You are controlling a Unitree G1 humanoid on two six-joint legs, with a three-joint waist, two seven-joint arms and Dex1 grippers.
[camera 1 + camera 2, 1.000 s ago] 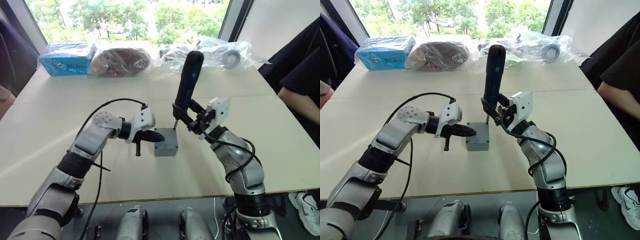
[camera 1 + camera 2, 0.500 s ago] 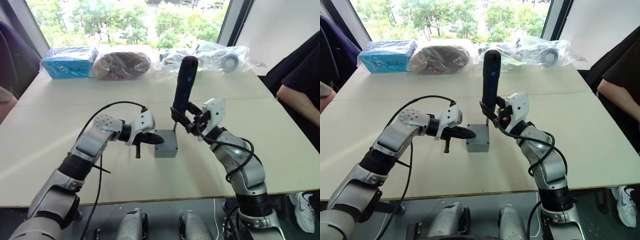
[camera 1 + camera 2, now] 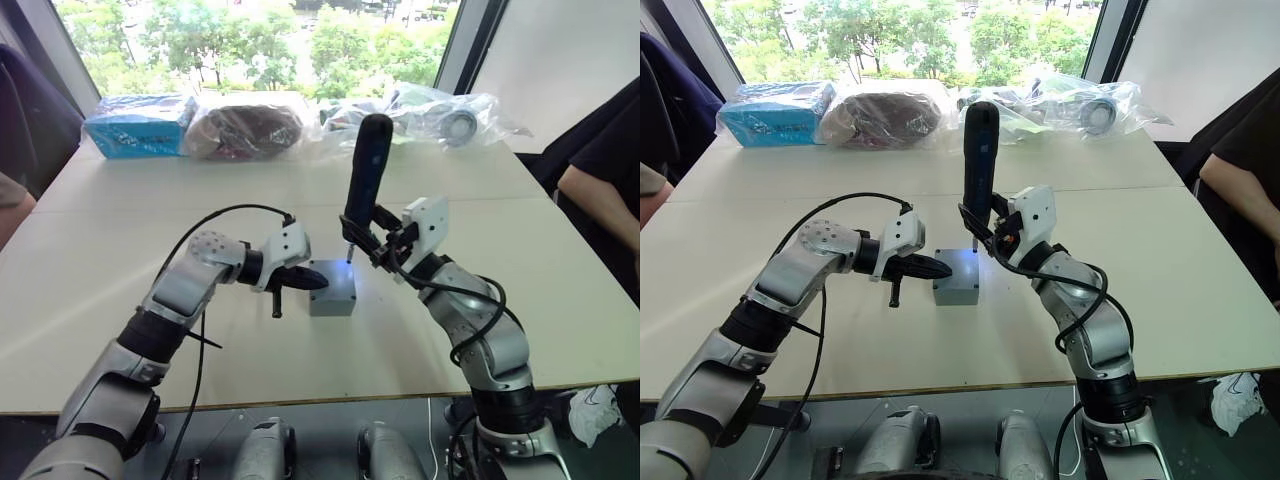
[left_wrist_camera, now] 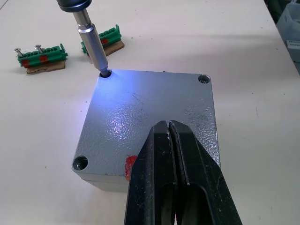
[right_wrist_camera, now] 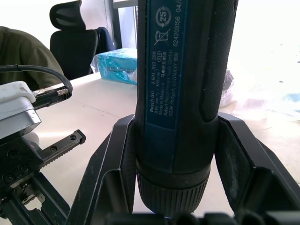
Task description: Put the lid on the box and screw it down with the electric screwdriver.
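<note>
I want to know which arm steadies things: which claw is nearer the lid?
Left. The left claw presses shut on the lid; the right claw holds the electric screwdriver above it.

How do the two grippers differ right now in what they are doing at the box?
The right gripper is shut on the electric screwdriver, holding it upright with its bit in a corner hole of the lid; the left gripper holds nothing. Its fingers are shut together and lie low over the lid's left edge, while the right gripper stays above the box. Both work at the same box.
</note>
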